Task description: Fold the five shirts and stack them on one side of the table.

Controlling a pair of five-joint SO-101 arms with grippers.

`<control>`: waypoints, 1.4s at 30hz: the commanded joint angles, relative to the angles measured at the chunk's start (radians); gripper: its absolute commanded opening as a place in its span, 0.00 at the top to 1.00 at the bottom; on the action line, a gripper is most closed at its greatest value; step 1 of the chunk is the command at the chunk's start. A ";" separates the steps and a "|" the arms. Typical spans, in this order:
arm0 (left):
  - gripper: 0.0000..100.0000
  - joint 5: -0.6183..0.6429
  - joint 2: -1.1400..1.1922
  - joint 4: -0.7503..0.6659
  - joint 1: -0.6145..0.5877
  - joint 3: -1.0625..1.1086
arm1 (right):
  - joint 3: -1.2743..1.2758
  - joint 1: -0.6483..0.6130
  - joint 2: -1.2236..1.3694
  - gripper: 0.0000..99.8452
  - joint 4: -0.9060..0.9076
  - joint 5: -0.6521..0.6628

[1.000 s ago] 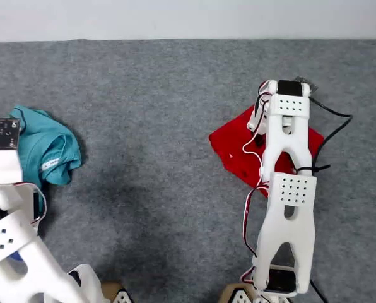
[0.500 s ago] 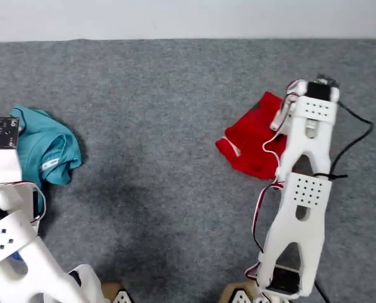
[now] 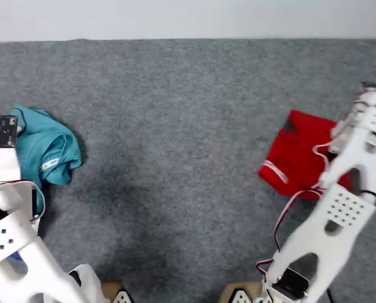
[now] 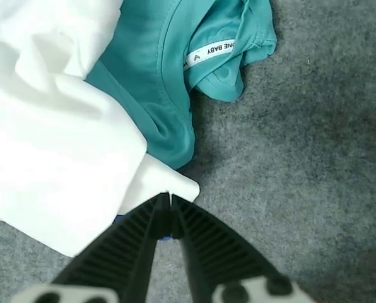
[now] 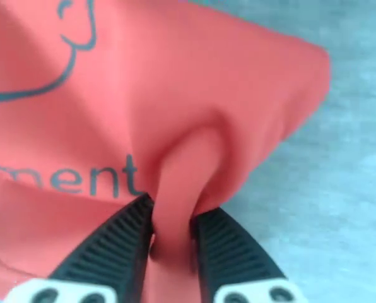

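A red shirt (image 3: 301,154) lies bunched at the table's right side, and the right arm stands over its right edge. In the right wrist view my right gripper (image 5: 173,228) is shut on a pinched fold of the red shirt (image 5: 144,113). A teal shirt (image 3: 49,148) lies crumpled at the far left. In the left wrist view the teal shirt (image 4: 169,69) rests partly under a white shirt (image 4: 55,145). My left gripper (image 4: 170,203) hangs shut just above the white shirt's corner, with nothing between its fingers.
Grey carpet-like cloth (image 3: 175,126) covers the table, with open room across the middle. A pale wall (image 3: 188,19) runs along the far edge. The left arm's white body (image 3: 11,214) stands at the near left corner.
The right arm has swung to the right, dragging the red shirt with it from the middle right towards the table's right edge. The left arm and teal shirt have kept still.
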 commanded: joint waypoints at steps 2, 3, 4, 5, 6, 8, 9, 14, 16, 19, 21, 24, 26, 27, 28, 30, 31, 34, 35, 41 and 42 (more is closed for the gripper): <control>0.99 -0.008 -0.011 -0.020 0.006 -0.004 | -0.008 0.119 -0.099 0.99 0.030 0.170; 0.99 -0.008 -0.011 -0.020 0.006 -0.004 | -0.008 0.139 -0.094 0.99 0.022 0.198; 0.99 -0.008 -0.011 -0.020 0.006 -0.004 | -0.008 0.160 -0.093 0.99 0.008 0.221; 0.99 -0.008 -0.011 -0.020 0.006 -0.004 | -0.006 0.180 -0.091 0.99 -0.012 0.241; 0.99 -0.008 -0.011 -0.018 0.006 -0.004 | -0.003 0.197 -0.091 0.99 -0.036 0.258; 0.99 -0.008 -0.011 -0.017 0.006 -0.004 | -0.002 0.223 -0.087 0.99 -0.085 0.295; 0.99 -0.008 -0.011 -0.015 0.006 -0.004 | -0.002 0.231 -0.077 0.99 -0.104 0.319; 0.99 -0.008 -0.011 -0.015 0.006 -0.004 | -0.011 0.231 -0.056 0.87 -0.096 0.379; 0.99 -0.008 -0.011 -0.014 0.006 -0.004 | -0.044 0.231 -0.081 0.76 -0.054 0.319; 0.99 -0.008 -0.011 -0.014 0.006 -0.004 | -0.101 0.222 -0.116 0.65 0.033 0.272; 0.99 -0.008 -0.011 -0.014 0.006 -0.004 | -0.103 0.211 -0.140 0.66 0.036 0.253; 0.99 -0.008 -0.011 -0.014 0.006 -0.004 | -0.063 0.205 -0.191 0.77 0.035 0.236; 0.99 -0.008 -0.011 -0.014 0.006 -0.004 | -0.008 0.188 -0.232 0.90 0.035 0.235; 0.99 -0.008 -0.011 -0.014 0.006 -0.004 | 0.029 0.183 -0.254 0.97 0.035 0.235; 0.99 -0.006 -0.011 -0.014 0.006 -0.004 | 0.072 0.176 -0.275 1.00 0.035 0.238; 0.99 -0.006 -0.011 -0.012 0.006 -0.004 | 0.173 0.162 -0.321 0.95 0.035 0.230; 0.99 -0.006 -0.011 -0.012 0.006 -0.004 | 0.222 0.156 -0.340 0.96 0.033 0.221; 0.99 -0.006 -0.011 0.000 0.006 -0.004 | 0.342 0.110 -0.366 0.99 0.031 0.207; 0.99 -0.006 -0.011 0.002 0.006 -0.004 | 0.379 0.097 -0.366 0.99 0.030 0.207; 0.99 -0.006 -0.012 0.014 0.006 -0.004 | 0.548 0.013 -0.280 0.99 0.013 0.170; 0.99 -0.006 -0.012 0.014 0.006 -0.004 | 0.554 0.004 -0.254 0.99 0.008 0.152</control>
